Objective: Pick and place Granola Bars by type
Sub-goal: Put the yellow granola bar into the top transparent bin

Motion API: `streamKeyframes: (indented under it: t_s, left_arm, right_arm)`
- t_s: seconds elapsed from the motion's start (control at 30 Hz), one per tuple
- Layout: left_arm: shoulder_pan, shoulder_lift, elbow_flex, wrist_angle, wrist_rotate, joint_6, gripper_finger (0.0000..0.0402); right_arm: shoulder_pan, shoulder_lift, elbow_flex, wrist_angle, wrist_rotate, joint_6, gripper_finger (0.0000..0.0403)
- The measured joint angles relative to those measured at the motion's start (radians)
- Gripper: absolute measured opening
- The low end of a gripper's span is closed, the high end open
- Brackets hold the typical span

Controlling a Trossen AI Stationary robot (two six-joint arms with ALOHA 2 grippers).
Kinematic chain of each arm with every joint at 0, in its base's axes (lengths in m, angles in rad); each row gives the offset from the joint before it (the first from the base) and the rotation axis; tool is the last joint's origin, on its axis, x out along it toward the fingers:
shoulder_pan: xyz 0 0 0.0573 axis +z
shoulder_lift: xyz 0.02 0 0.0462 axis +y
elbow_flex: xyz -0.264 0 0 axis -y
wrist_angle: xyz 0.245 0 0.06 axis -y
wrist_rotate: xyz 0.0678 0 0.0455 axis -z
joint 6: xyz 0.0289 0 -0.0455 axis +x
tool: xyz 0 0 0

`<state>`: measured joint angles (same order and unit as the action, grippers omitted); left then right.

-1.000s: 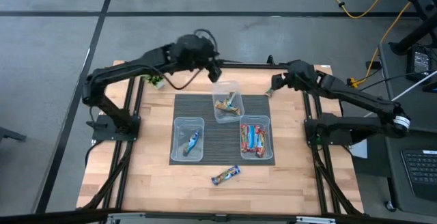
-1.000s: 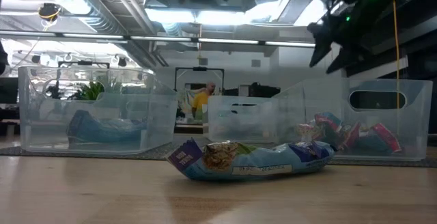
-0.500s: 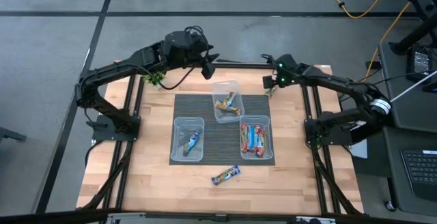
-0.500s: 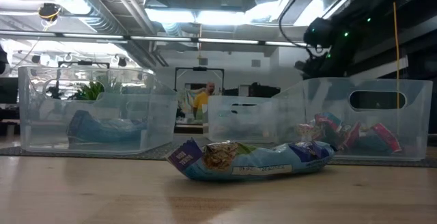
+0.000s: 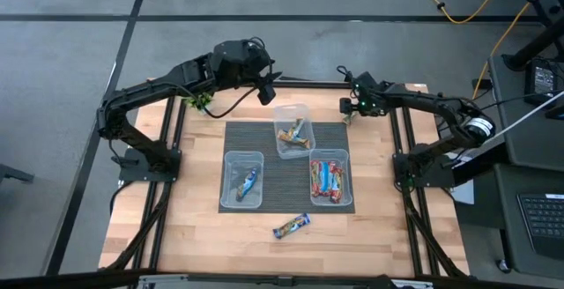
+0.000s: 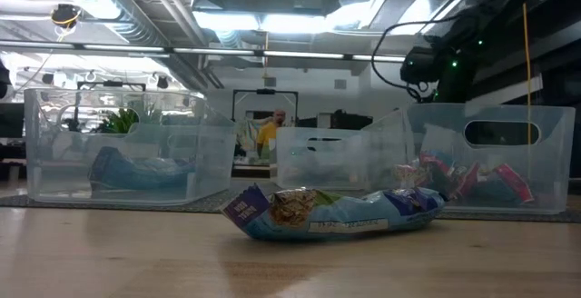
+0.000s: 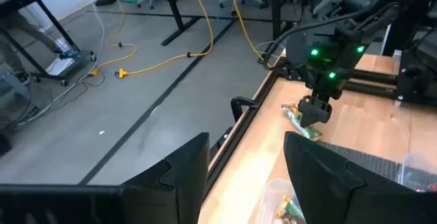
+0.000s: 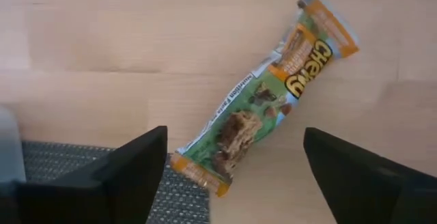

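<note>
A green-gold granola bar lies flat on the wood by the mat's far right corner. My right gripper hangs over it, open, with one finger on either side and not touching. My left gripper is open and empty above the table's far edge, next to the far tub. A blue bar lies loose on the near wood. Another blue bar sits in the left tub, red-orange bars in the right tub, and brown/green-gold bars in the far tub.
Three clear tubs stand on a dark mat in the table's middle. A small green plant stands at the far left corner. Bare wood lies along the near edge and both sides. The left wrist view shows my right gripper over the bar.
My right gripper has come down over the green-gold bar at the mat's far right corner. My left gripper has pulled back a little from the far tub toward the table's far left.
</note>
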<state>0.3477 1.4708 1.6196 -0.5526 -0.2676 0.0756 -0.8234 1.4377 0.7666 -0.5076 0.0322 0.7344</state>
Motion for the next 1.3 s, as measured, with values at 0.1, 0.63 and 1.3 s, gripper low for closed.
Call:
streamKeyframes:
  t_s: [0.1,0.63,1.3]
  left_arm:
    - [0.0,0.0,0.0,0.0,0.0,0.028,0.0182]
    - [0.0,0.0,0.0,0.0,0.057,0.069,0.0182]
    - [-0.021,0.0,0.0,0.0,0.06,0.066,0.0182]
  right_arm:
    - [-0.01,0.032,0.0,-0.001,-0.001,0.025,0.034]
    - [-0.025,0.199,0.064,-0.032,-0.007,0.044,0.0249]
    - [-0.014,0.154,0.108,-0.031,-0.088,-0.092,0.0006]
